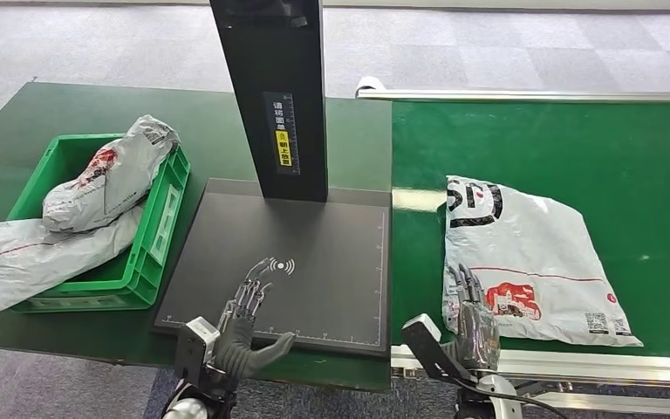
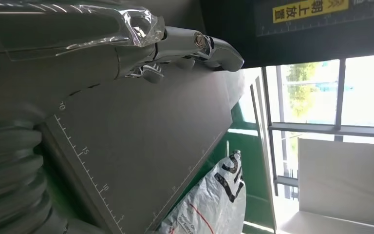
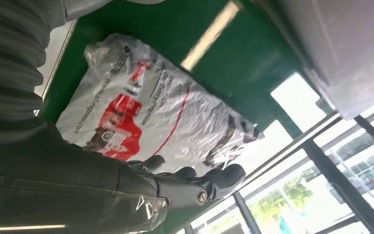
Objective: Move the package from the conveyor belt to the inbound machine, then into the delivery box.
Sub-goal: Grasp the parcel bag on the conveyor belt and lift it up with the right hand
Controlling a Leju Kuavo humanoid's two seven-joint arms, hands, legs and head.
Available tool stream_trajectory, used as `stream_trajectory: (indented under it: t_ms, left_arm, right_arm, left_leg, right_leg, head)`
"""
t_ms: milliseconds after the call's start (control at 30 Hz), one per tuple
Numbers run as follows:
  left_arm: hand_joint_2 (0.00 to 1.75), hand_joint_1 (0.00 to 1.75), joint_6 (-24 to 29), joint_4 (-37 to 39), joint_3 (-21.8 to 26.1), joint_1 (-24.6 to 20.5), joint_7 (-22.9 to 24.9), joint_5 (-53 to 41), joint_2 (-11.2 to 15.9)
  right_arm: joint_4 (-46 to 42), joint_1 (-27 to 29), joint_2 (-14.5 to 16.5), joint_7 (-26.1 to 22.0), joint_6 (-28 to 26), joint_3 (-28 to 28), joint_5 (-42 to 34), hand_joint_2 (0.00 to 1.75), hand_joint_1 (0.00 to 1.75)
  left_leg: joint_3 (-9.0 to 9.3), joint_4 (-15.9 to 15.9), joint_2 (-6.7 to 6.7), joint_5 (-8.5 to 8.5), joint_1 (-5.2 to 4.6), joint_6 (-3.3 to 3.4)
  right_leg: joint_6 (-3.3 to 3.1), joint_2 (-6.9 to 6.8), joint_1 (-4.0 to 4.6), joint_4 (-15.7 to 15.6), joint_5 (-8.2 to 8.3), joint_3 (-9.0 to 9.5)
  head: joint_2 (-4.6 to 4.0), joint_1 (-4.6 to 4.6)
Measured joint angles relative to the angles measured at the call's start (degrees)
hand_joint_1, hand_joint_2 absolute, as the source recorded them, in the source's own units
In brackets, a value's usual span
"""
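A white and grey plastic mailer package with red printing (image 1: 532,262) lies flat on the green conveyor belt (image 1: 576,148), near the belt's edge closest to the robot and beside the seam with the neighbouring table. The belt is framed by a silver metal rail (image 1: 532,94) along its far side. The right hand (image 1: 469,316) sits at the package's near left corner, fingers stretched forward and lying over the edge of the plastic; in the right wrist view the dark fingers (image 3: 209,183) are extended and apart, gripping nothing.

To the left, the flat black scanning platform of the inbound machine (image 1: 314,253) lies on a dark green tabletop (image 1: 78,113), with a black upright column (image 1: 270,87) rising from its back and carrying a yellow label. The left hand (image 1: 246,327) hovers over the platform's near edge, fingers spread and empty.

Further left stands a green plastic delivery box (image 1: 153,253) holding two grey mailer bags (image 1: 105,188), one draped over its near left rim.

The floor beyond is grey carpet tile (image 1: 488,44). The wrist views show large bright windows with dark frames (image 2: 321,97).
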Motion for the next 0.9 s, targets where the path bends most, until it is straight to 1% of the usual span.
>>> stream_trajectory:
  t_ms: [167,467,667,900]
  left_arm:
    - [1.75,0.00,0.00,-0.71,0.29,0.24,0.20,-0.04,-0.06]
    - [1.75,0.00,0.00,-0.99,0.51,0.27,0.51,-0.31,-0.36]
    - [1.75,0.00,0.00,-0.92,0.49,0.21,0.60,-0.33,-0.33]
    - [1.75,0.00,0.00,-0.51,0.38,-0.08,0.57,-0.51,-0.33]
  right_arm:
    - [2.56,-0.95,-0.67,1.02,-3.56,-1.67,4.48,1.75,0.00]
    - [8.29,-4.18,-1.48,1.23,-7.26,-5.10,9.69,1.75,0.00]
    - [13.70,-6.96,-1.98,-1.80,-9.23,-7.19,7.78,1.75,0.00]
    - [19.91,-9.53,-2.19,-4.15,-9.68,-7.97,6.74,1.75,0.00]
  left_leg:
    - [0.02,0.00,0.00,0.01,0.00,0.00]
    - [0.02,0.00,-0.01,0.01,0.00,0.00]
    - [0.02,0.00,0.00,0.01,0.00,0.00]
    - [0.02,0.00,0.00,0.01,0.00,-0.01]
  right_leg:
    - [0.00,0.01,0.00,0.00,0.00,0.01]
    - [0.00,0.01,0.00,0.00,0.00,0.01]
    - [0.00,0.01,0.00,0.00,0.00,0.01]
    - [0.00,0.01,0.00,0.01,0.01,0.01]
  head:
    - [0.00,0.00]
    - [0.00,-0.01]
    - [0.00,-0.01]
    - [0.00,-0.01]
